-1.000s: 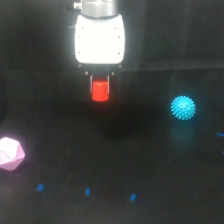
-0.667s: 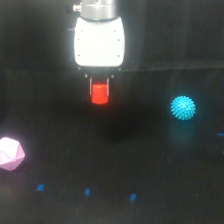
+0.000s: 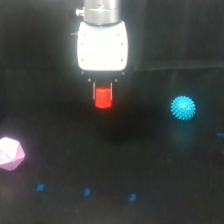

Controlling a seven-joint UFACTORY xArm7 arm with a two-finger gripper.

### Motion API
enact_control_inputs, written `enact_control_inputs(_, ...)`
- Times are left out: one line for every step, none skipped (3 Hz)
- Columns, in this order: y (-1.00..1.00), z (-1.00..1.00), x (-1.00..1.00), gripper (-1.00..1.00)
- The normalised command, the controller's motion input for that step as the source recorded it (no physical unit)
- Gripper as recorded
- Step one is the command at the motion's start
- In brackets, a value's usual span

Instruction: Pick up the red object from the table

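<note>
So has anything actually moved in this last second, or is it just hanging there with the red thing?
Little visibly changed. The gripper holds the red object above the table slightly lower and further right in the exterior view than a second ago. The pink polyhedron at the exterior view's left and the spiky cyan ball at its right have not moved.

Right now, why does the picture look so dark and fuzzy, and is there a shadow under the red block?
In the exterior view, the matte black table swallows most of the light, so only bright things stand out. Everything has soft, slightly blurred edges. The white gripper looks washed out by glare. A faint darker patch lies on the table below the small red-orange faceted block, probably its shadow; the spiky cyan ball seems to glow.
</note>
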Motion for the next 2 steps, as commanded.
enact_control_inputs(-0.54,-0.3,-0.17,-0.87)
enact_control_inputs(-0.05,-0.36,0.03,-1.0)
